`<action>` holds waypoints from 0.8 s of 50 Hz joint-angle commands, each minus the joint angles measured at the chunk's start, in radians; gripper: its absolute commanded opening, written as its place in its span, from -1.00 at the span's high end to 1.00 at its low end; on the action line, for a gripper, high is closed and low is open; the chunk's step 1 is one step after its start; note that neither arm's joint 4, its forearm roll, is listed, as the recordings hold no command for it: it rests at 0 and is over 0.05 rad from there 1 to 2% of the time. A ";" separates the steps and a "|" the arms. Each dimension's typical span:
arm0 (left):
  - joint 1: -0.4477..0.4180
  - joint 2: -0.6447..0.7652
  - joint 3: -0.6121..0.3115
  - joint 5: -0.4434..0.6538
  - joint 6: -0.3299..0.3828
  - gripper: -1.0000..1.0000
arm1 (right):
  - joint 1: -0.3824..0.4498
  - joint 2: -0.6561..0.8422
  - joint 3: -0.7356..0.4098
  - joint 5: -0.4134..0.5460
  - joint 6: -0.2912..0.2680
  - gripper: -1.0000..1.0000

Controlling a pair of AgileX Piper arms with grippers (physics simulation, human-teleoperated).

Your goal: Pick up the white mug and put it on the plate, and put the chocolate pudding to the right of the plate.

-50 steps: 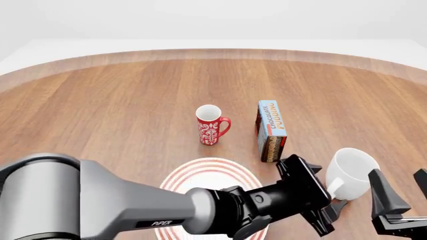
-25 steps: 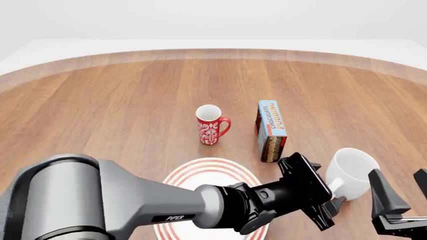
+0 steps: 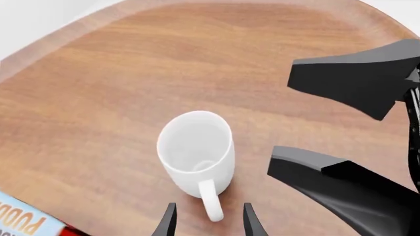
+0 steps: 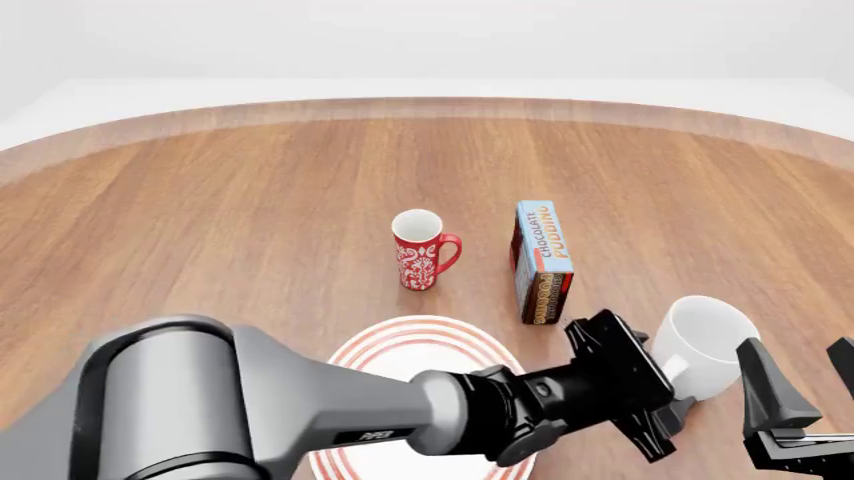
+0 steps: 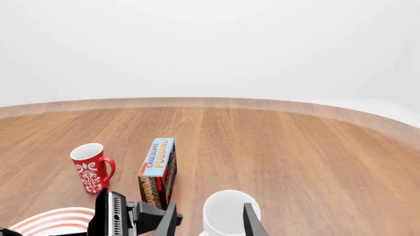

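Front view, left to right: the left arm crosses over the plate, its tool at the white mug, which stands upright on the counter at the near right. Left wrist view shows that tool's fingertips apart, short of the mug (not touching it). Behind stand the red mug and, just right, the chocolate pudding. Rightmost, the right tool hangs spread beside the white mug.
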 commanded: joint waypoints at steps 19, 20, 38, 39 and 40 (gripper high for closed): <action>0.015 0.084 -0.090 0.043 0.003 -1.00 | 0.002 -0.025 0.000 0.022 0.008 -1.00; 0.015 0.084 -0.090 0.043 0.003 -1.00 | 0.002 -0.025 0.000 0.022 0.008 -1.00; 0.013 0.128 -0.139 0.067 0.005 -1.00 | 0.003 -0.073 -0.001 0.069 0.010 -1.00; 0.012 0.130 -0.141 0.068 0.005 -1.00 | 0.004 -0.083 -0.001 0.079 0.009 -1.00; 0.012 0.131 -0.142 0.068 0.004 -1.00 | 0.004 -0.087 -0.001 0.083 0.009 -1.00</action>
